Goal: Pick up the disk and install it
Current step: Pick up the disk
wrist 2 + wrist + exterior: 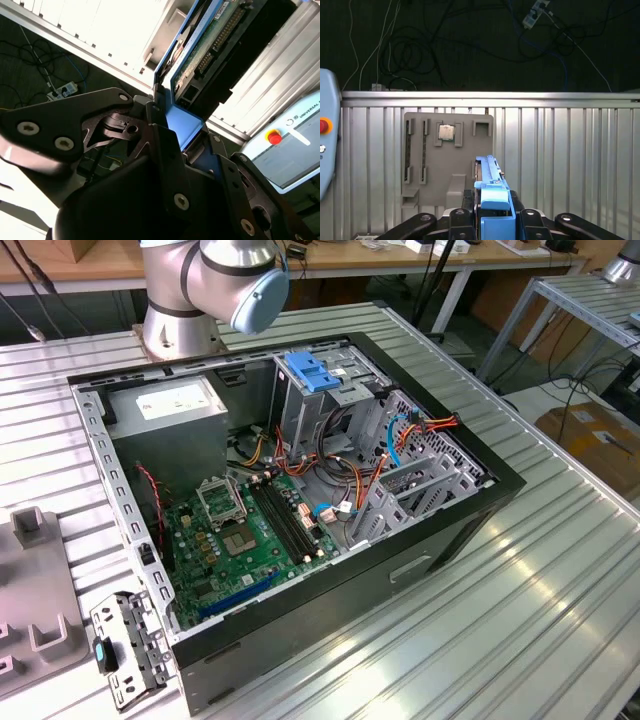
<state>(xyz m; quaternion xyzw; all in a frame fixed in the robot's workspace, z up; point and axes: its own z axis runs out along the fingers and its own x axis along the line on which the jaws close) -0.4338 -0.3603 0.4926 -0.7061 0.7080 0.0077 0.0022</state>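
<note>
The computer case [500, 488] lies on the counter [530, 630], before the arm base [180, 325]. In it the motherboard [250, 540] lies at the exterior view's left of the drive cage [335, 405], the power supply box [170, 405] behind it. In the first wrist view the disk [491, 182] stands in the end effector [492, 207], above the tray [455, 150].

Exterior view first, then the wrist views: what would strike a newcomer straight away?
In the exterior view, the open computer case with its green motherboard dominates the ribbed metal table. In both wrist views the pincer grips the blue-railed disk edge-on.
</note>
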